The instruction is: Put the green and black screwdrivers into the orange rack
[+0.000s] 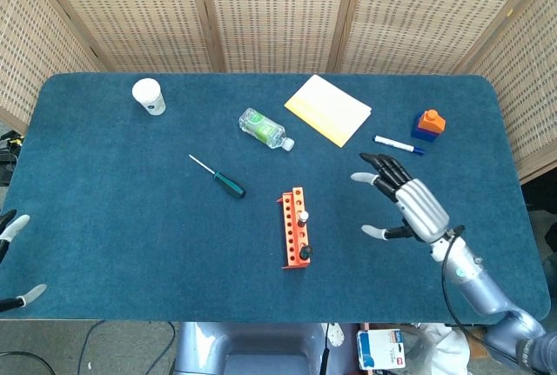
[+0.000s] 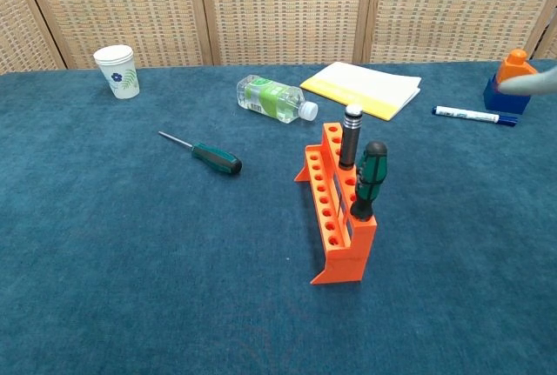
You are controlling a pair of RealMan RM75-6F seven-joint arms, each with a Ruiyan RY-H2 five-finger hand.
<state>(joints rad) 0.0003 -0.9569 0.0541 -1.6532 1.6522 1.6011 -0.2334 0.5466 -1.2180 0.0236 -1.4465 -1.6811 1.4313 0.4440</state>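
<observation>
Green-and-black-handled screwdriver (image 2: 369,180) upright in orange plastic rack (image 2: 338,218), dark silver-capped driver (image 2: 350,137) beside it, third screwdriver (image 2: 205,154) loose at ten o'clock, right hand (image 1: 409,204) spread, empty, left hand (image 1: 13,257) unclear.

no text can be read: the bottle (image 2: 271,98) label and the cup (image 2: 117,70) print are too small.

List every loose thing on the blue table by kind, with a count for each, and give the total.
Screwdrivers: 3 (two in the rack, one lying on the table)
Rack: 1
Bottle: 1
Cup: 1
Notepad: 1
Marker: 1
Block stack: 1
Total: 9
</observation>
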